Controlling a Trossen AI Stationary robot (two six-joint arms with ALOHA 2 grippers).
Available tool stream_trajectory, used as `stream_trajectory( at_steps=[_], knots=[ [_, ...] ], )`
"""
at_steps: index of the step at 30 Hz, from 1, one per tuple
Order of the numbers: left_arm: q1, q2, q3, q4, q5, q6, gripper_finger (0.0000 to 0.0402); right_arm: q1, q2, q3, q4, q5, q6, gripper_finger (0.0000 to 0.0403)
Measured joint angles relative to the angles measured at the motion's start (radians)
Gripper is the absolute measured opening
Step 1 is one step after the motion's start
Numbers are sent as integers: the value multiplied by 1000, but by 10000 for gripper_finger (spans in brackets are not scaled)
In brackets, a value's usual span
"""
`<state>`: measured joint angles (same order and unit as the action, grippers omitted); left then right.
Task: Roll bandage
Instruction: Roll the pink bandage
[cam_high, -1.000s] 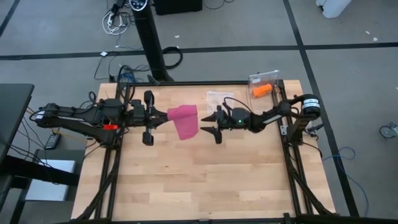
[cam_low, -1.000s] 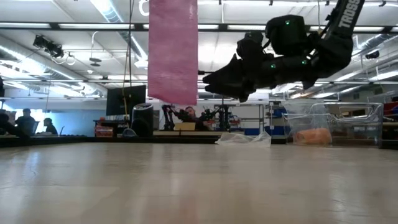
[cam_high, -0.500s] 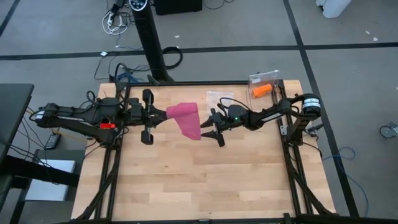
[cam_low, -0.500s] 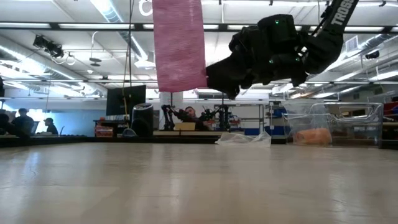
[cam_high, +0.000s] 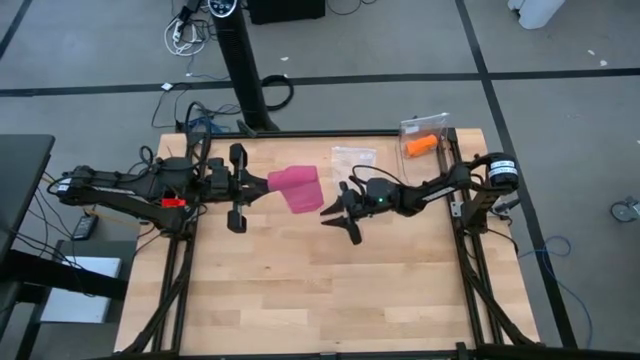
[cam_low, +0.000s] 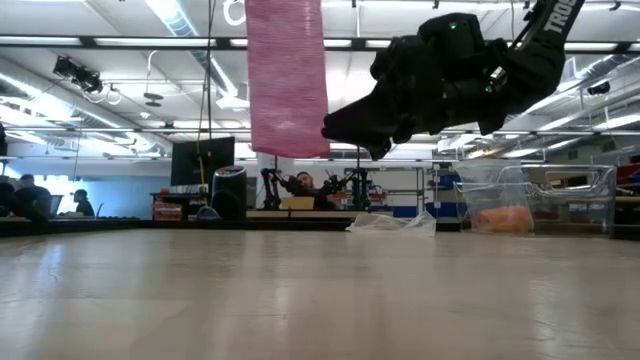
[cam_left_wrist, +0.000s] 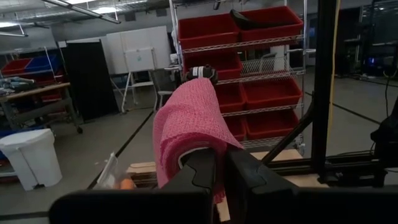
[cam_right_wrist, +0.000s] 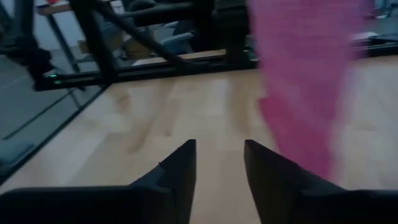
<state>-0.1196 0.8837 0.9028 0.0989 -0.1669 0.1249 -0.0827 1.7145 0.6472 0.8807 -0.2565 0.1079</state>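
Note:
The bandage is a magenta-pink stretchy strip. It hangs from my left gripper, which is shut on its upper end at the table's far middle. Its lower edge is well clear of the tabletop. My right gripper stands to the right of the strip and a little nearer the front edge, pointing toward it. In the right wrist view its fingers are open with nothing between them, and the bandage hangs off to one side. My left gripper pinches the bandage's upper end between its two shut fingers, which lie level and come from the table's left. The fabric bunches and drapes over the fingertips. The strip hangs straight down below them, clear of the table.
A clear plastic container with an orange roll stands at the far right corner. A clear wrapper lies on the table behind my right gripper. Bare wooden tabletop fills the near half.
My right gripper has swung a little toward the table's near edge and turned, staying beside the hanging strip. The bandage's hanging end has swayed slightly toward the right while its upper end stayed in my left gripper.

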Motion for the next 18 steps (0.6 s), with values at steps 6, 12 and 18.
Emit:
stream_trajectory(
  at_steps=[6,12,18],
  knots=[
    [0,0,0,0,0,-1,20,38,0,0,-28,117,1,107],
    [0,0,-1,-4,0,-2,20,41,0,0,-55,171,-29,83],
    [0,0,-1,-7,-1,-2,20,37,0,0,-52,233,0,76]
  ],
)
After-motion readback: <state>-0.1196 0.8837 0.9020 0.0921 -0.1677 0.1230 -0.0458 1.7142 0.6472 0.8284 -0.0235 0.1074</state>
